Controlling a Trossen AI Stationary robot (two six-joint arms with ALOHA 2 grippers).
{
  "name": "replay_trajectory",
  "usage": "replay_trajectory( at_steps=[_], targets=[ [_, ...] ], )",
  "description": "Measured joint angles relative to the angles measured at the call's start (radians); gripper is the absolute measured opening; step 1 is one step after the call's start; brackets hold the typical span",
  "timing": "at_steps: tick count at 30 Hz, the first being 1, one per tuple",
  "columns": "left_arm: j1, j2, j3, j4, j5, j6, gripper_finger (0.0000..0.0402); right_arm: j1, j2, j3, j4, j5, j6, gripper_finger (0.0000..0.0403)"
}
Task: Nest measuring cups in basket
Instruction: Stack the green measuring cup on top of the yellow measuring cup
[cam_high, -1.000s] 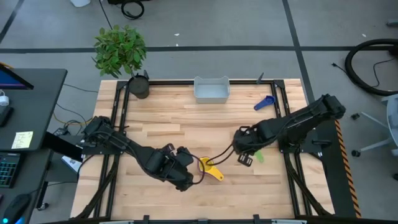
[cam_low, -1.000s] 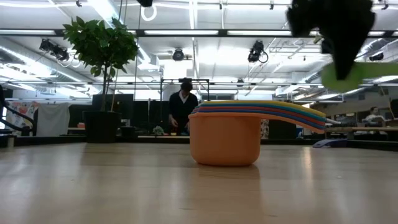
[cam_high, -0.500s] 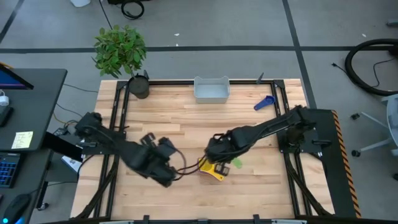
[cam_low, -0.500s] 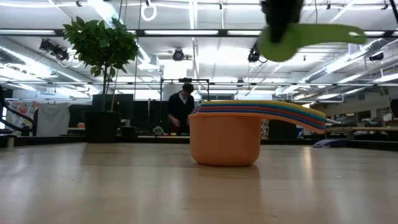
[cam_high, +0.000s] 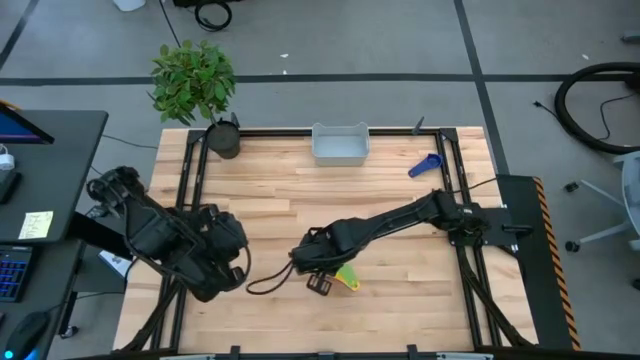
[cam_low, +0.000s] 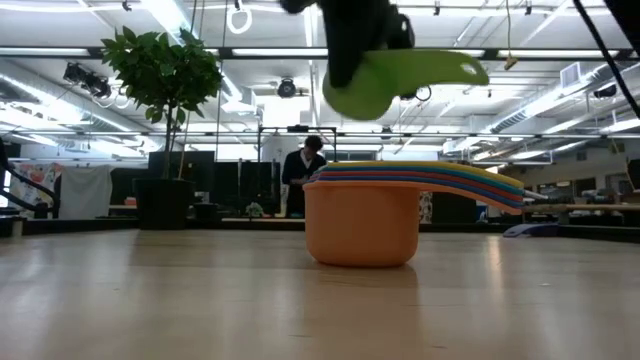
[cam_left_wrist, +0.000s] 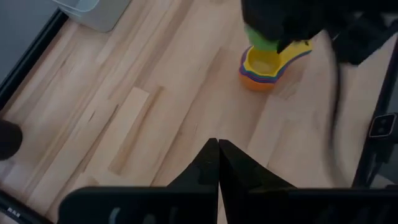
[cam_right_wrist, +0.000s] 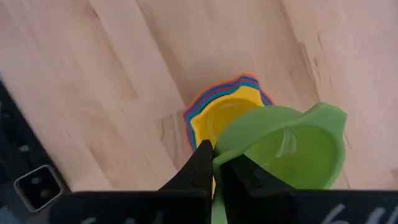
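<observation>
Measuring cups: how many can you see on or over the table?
At least 6: a green cup held by the right gripper above a nested stack showing four or so colours, and a blue cup near the table's far right. Others may be hidden.

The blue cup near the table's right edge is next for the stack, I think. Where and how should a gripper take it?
The blue cup lies alone on the table, handle toward the near left corner. I'd pinch the flat handle from above, jaws across its width; which way up the bowl lies can't be told. The right gripper is nearer but holds the green cup.
</observation>
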Motion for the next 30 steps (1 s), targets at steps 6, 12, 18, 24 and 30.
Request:
replay_trajectory(
  at_steps=[6, 12, 18, 24, 30],
  targets=[
    [-0.013, -0.006, 0.0, 0.0, -0.004, 0.018, 0.0004, -0.007, 0.07, 0.07, -0.098, -0.04, -0.013, 0.0016],
    [-0.015, -0.006, 0.0, -0.001, -0.01, 0.022, 0.0004, -0.013, 0.071, 0.071, -0.106, -0.054, 0.005, 0.0016],
    [-0.015, -0.006, 0.0, -0.001, -0.01, 0.036, 0.0004, -0.018, 0.085, 0.071, -0.086, -0.068, 0.014, 0.0016],
    [-0.015, -0.006, 0.0, -0.002, -0.01, 0.05, 0.0004, -0.018, 0.117, 0.07, -0.078, -0.096, 0.002, 0.0016],
    [-0.015, -0.006, 0.0, -0.002, -0.01, 0.065, 0.0004, -0.021, 0.13, 0.071, -0.034, -0.107, 0.003, 0.0016]
  ],
)
